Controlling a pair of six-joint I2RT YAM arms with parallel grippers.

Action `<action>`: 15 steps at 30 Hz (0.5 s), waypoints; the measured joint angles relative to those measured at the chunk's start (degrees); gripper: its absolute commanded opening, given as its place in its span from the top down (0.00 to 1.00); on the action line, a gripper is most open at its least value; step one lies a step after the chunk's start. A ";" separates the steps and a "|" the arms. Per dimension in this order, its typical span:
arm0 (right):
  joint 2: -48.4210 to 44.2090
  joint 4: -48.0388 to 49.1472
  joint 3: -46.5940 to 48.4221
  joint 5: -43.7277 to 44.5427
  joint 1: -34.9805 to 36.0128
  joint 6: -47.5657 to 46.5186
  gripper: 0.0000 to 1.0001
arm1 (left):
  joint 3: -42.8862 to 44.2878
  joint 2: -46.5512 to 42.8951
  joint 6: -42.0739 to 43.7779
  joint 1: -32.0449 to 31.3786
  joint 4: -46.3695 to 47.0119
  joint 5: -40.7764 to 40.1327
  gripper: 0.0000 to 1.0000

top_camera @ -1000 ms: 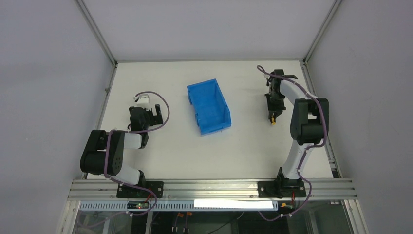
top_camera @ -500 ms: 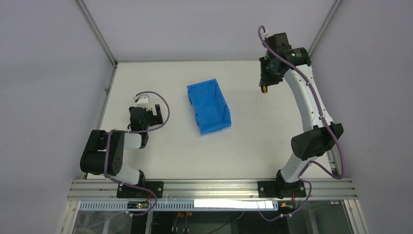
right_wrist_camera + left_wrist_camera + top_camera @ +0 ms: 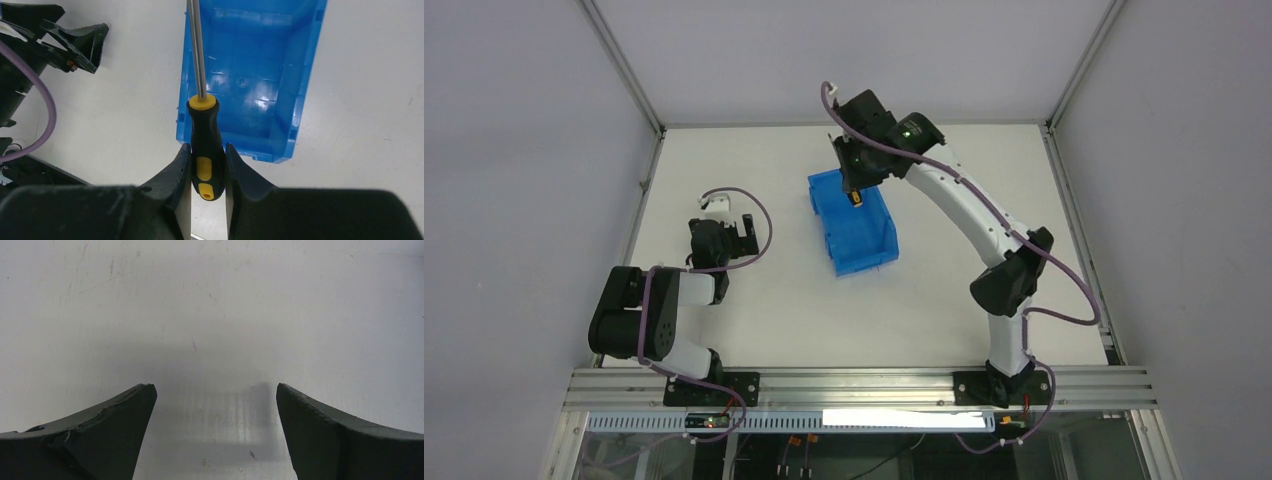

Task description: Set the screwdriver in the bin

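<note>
Screwdriver (image 3: 204, 145) placement is judged to be well advanced but not finished. The tool is pinched by its black and yellow handle between the two fingers of the right claw (image 3: 206, 148), and its thin shaft projects forward, away from the claw. It is carried in the air and touches nothing but the fingers.

In the overhead view the right arm is stretched across the surface (image 3: 924, 300), and the screwdriver is held above the far end of the blue bin (image 3: 879, 245). In the right wrist view the shaft is seen crossing the bin's open interior close to one long wall, while the handle sits over a corner at the end nearest the claw. The inside of the bin appears bare, so nothing has been deposited yet.

The left claw (image 3: 215, 387) is spread wide with nothing between its fingers. It is parked low over bare surface, well apart from the bin, and takes no visible part in the job.

What is done, then, is the grasp, the lift and most of the carry. What is left is a small centring of the tool over the opening, perhaps a lowering, and the release. Because the shaft lies so near the wall, a drop from this exact spot is judged to risk the tool glancing off the rim rather than landing inside.
</note>
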 measured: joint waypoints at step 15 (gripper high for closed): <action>8.94 13.22 -23.39 0.22 1.29 5.14 1.00 | 0.00 0.00 0.02 0.00 -0.02 -0.02 0.00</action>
